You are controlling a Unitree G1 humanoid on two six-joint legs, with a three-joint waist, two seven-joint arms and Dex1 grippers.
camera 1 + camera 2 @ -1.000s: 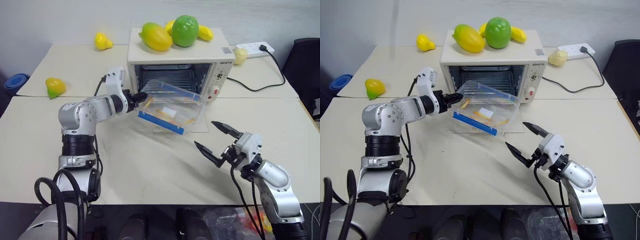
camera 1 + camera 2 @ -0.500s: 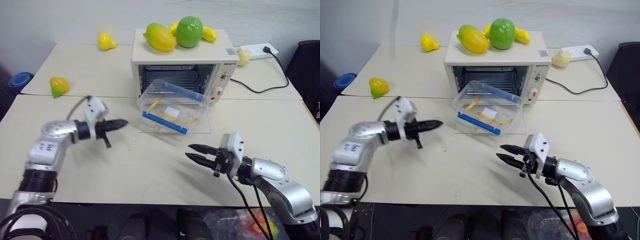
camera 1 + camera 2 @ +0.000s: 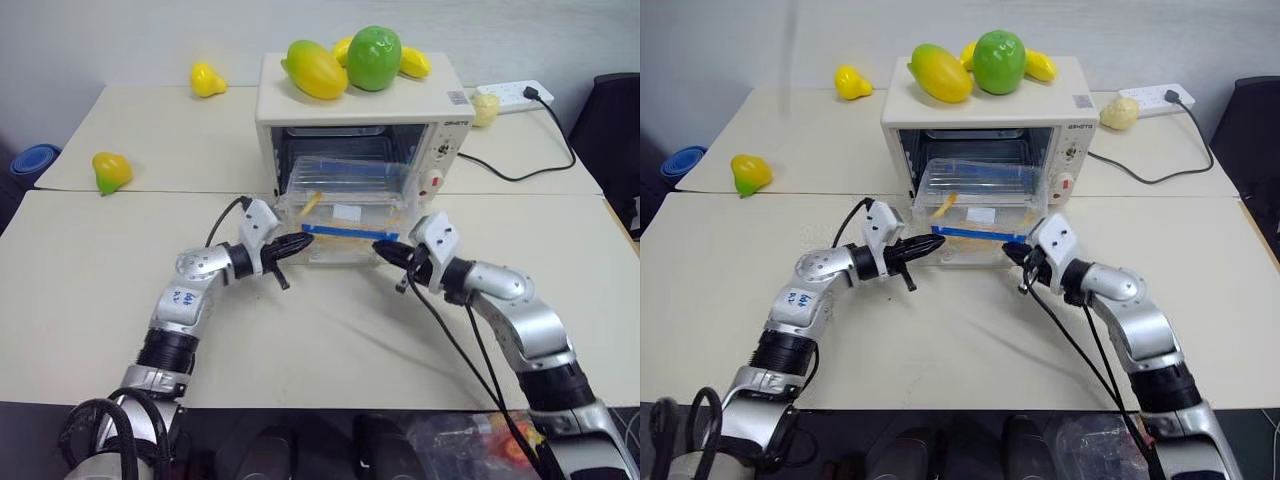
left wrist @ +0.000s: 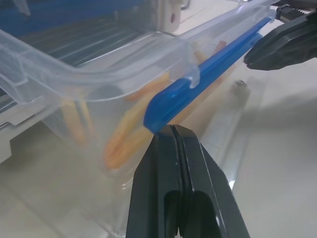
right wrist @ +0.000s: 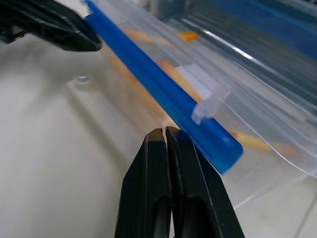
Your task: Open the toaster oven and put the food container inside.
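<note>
The food container (image 3: 345, 205) is lying crosswise at the toaster oven (image 3: 362, 130) mouth, long axis left-to-right, while the left pincer (image 3: 300, 242) and right pincer (image 3: 385, 247), both pinched closed and empty, are flanking its blue strip (image 3: 350, 232).

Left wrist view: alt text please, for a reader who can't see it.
The shut left end effector points at the blue clip strip of a clear food container holding orange strips. The right end effector sits at the strip's far end.

The cream-white toaster oven (image 3: 360, 125) stands at twelve o'clock on the table, door dropped open toward six, wire rack showing. The food container (image 3: 345, 205), clear plastic with a blue clip strip and orange strips inside, sits half inside the oven's mouth.
</note>
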